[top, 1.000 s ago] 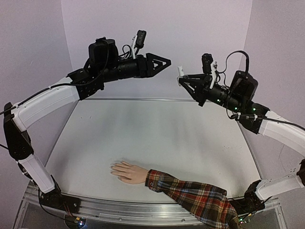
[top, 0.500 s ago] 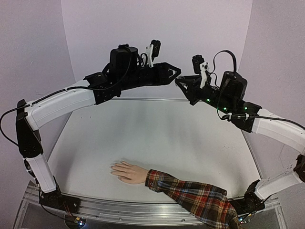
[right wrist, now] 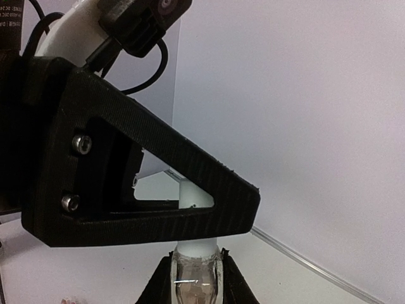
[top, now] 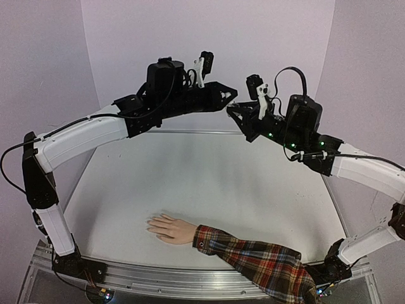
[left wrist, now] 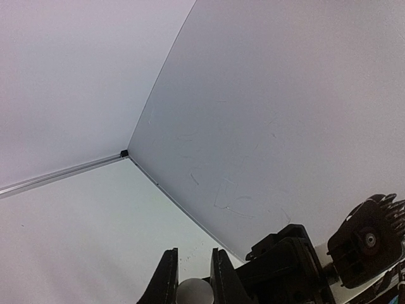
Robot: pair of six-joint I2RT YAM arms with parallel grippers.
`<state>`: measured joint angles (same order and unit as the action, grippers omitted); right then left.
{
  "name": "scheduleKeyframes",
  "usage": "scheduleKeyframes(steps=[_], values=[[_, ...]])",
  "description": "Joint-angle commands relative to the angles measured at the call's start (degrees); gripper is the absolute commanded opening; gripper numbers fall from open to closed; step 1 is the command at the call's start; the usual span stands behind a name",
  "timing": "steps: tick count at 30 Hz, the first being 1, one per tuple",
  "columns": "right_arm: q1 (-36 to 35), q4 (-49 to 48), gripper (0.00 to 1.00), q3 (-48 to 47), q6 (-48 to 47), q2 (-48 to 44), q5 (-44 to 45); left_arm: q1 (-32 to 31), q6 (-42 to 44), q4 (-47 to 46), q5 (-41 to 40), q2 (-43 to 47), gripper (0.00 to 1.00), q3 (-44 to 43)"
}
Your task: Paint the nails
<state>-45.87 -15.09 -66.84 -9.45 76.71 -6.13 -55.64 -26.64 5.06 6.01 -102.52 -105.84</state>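
A pale hand (top: pixel 169 228) with spread fingers lies flat near the table's front edge, its red plaid sleeve (top: pixel 259 263) running off to the right. The nails (top: pixel 150 223) at the fingertips are too small to make out. High above the back of the table the two grippers meet tip to tip. My right gripper (right wrist: pixel 196 261) is shut on a small glass bottle (right wrist: pixel 195 284). The bottle's white cap (right wrist: pixel 195 197) sticks up from it. My left gripper (left wrist: pixel 193 254) is shut on that cap (left wrist: pixel 194 293), and one of its black fingers (right wrist: pixel 158 190) crosses the right wrist view.
Pale walls close the table (top: pixel 209 183) at the back and on both sides, meeting in a corner (left wrist: pixel 124 153). Both arms arch high over the table, the left (top: pixel 82 136) from the left and the right (top: pixel 361 168) from the right.
My left gripper swung right to the bottle's cap and closed on it. The right gripper moved a little left with the bottle. The hand lies still.
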Motion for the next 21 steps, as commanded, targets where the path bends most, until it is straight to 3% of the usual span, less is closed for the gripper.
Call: scheduleKeyframes(steps=[1, 4, 7, 9, 11, 15, 17, 21], values=[[-0.32, -2.14, 0.00, -3.55, -0.07, -0.07, 1.14, -0.35, 1.38, -0.20, 4.46, 0.21, 0.05, -1.46], [-0.29, -2.22, 0.00, -3.80, 0.92, -0.55, -0.70, -0.35, 3.20, -2.81, 13.75, 1.03, 0.00, 0.88], [0.15, -2.22, 0.00, -3.40, 1.52, -1.92, -9.41, -0.38, 8.90, -6.77, 36.16, 1.37, 0.00, 2.92], [1.95, -2.35, 0.00, -3.14, 2.12, -2.83, -26.87, -0.33, 10.86, -11.89, 53.41, 2.32, 0.00, 6.23], [3.35, -2.71, 0.00, -3.53, 3.41, -3.46, -44.02, -0.29, 12.37, -13.88, 65.08, 3.15, 0.00, 8.05], [3.59, -2.92, 0.00, -6.65, 8.70, -3.03, -66.46, 0.37, 22.23, -1.39, 69.57, 2.85, 0.00, 3.37], [3.59, -2.90, 0.00, -6.89, 11.52, -3.33, -67.89, 1.24, 23.08, -0.73, 69.07, 3.27, 0.00, 3.54], [3.79, -2.75, 0.00, -4.01, 8.19, -5.81, -61.16, 2.88, 22.42, -1.15, 67.55, 3.65, 0.00, 3.71]])
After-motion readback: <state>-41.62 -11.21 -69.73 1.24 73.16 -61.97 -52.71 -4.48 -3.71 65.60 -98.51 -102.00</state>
